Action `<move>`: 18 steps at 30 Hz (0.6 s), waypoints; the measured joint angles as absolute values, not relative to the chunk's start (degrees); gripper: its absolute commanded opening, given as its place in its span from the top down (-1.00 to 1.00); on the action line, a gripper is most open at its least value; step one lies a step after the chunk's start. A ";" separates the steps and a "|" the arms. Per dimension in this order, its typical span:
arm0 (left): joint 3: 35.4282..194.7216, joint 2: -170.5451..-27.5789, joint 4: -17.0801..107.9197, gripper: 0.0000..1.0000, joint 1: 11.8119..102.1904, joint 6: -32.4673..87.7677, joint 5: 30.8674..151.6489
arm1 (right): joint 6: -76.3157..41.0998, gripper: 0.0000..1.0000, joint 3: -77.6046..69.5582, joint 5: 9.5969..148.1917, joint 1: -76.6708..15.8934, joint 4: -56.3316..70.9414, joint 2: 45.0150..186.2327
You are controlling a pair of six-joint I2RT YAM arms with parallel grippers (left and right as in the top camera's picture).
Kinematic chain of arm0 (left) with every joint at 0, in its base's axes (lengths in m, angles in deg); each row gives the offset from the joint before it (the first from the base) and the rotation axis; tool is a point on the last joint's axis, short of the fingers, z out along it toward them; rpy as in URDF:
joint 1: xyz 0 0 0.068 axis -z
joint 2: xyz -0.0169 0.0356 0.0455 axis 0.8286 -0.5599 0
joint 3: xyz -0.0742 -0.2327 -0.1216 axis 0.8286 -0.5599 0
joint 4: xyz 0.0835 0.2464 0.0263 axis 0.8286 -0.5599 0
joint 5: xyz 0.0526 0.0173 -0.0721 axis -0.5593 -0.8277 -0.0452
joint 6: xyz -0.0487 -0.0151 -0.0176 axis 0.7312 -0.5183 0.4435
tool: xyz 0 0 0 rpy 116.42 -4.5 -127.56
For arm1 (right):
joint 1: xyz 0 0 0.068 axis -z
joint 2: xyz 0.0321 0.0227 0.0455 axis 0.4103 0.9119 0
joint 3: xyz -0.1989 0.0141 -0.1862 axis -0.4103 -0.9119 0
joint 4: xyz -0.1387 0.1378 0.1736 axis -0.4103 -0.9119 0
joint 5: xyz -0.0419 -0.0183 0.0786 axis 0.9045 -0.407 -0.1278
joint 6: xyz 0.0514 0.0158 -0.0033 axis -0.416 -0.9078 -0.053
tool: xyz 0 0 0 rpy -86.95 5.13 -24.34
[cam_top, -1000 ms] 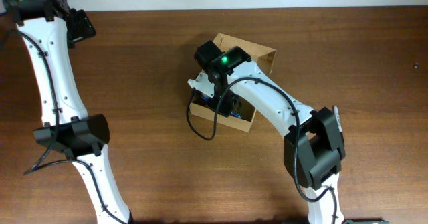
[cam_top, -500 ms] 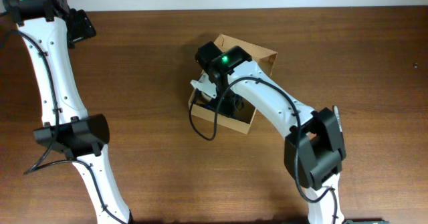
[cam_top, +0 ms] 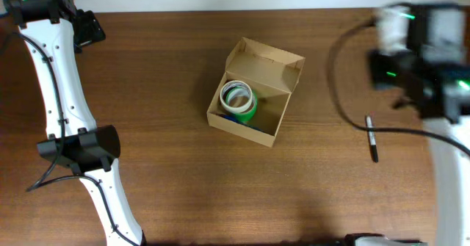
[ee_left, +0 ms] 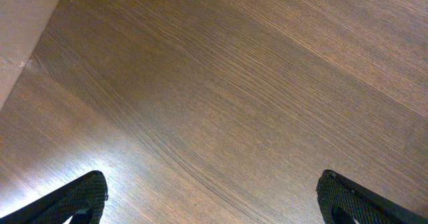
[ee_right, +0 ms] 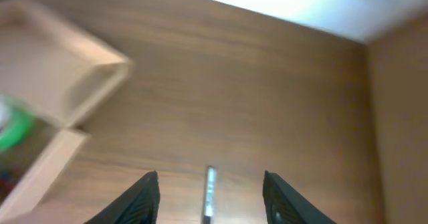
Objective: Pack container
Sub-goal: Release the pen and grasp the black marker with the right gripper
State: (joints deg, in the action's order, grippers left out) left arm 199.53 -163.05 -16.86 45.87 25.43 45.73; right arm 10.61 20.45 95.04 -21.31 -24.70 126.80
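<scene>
Withdrawn rightward, right gripper (ee_right: pixel 210 178) gapes above a thin black pen (cam_top: pixel 372 138) (blurred); left gripper (ee_left: pixel 212 180) gapes too; tan cardboard container (cam_top: pixel 270 58) uncovered centre-frame.

The box (cam_top: pixel 242 128) sat open near the middle of the table (cam_top: pixel 169 172), its flap (cam_top: pixel 268 61) tipped back on the far side. Inside, toward the left end, a white tape roll (cam_top: pixel 236 93) lay on a green one (cam_top: pixel 250 112), and the rest of the floor was in shadow. A pen (cam_top: pixel 372 138) lay on the wood well to the right of the box. My left arm (cam_top: pixel 55 84) ran up the left edge, its gripper (cam_top: pixel 89 29) near the top-left corner, too dark for me to read the jaws. My right arm (cam_top: pixel 422 55) showed only as a blur at the upper right, apart from the box.
</scene>
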 measured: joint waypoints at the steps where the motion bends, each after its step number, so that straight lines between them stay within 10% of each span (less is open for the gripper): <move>1: 199.53 -163.05 -16.86 -1.00 45.84 25.41 45.71 | 10.24 -0.09 16.99 94.29 -18.86 -22.54 126.15; 18: 199.53 -163.05 -16.86 -0.99 45.87 25.41 45.71 | 6.43 -0.14 -7.95 85.51 -6.73 -10.78 143.33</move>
State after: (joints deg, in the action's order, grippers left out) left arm 199.53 -163.05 -16.86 45.87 25.41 45.71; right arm 6.43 -7.95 85.51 -6.73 -10.78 143.33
